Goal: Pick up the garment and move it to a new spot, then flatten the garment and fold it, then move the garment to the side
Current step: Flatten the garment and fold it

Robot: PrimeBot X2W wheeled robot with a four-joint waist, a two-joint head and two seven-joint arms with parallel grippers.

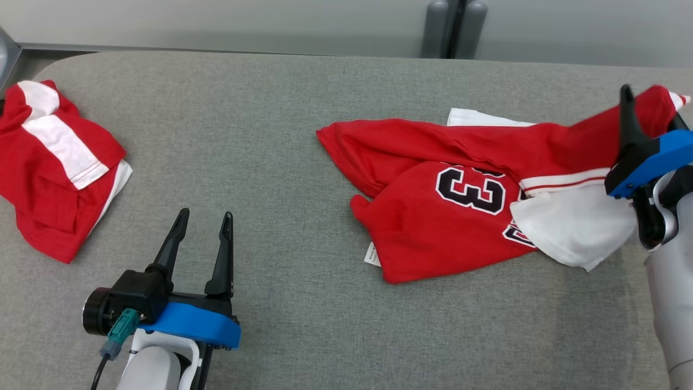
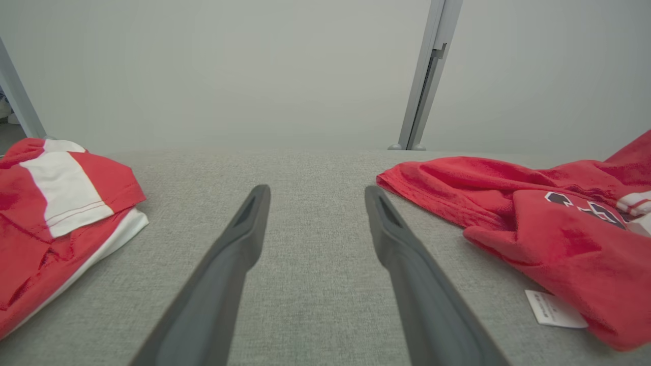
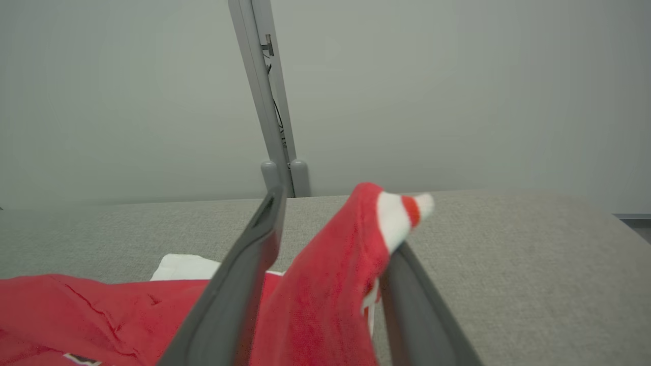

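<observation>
The garment [image 1: 427, 227] is a red jersey with white panels and a black number; it lies crumpled on the right half of the grey table [image 1: 260, 141]. One red-and-white sleeve end is raised at the far right. There my right gripper [image 1: 652, 103] stands open, the cloth [image 3: 325, 284] hanging between its fingers and draped over the right finger [image 3: 422, 315]. My left gripper [image 1: 206, 214] hovers open and empty near the front left, well apart from the jersey [image 2: 559, 229]. In the left wrist view the left gripper [image 2: 316, 189] points at bare table.
A second red-and-white garment [image 1: 54, 162] lies bunched at the table's left edge, also in the left wrist view [image 2: 51, 203]. A grey post [image 1: 453, 27] stands behind the table's far edge. A white label [image 1: 372, 254] sticks out from the jersey's front hem.
</observation>
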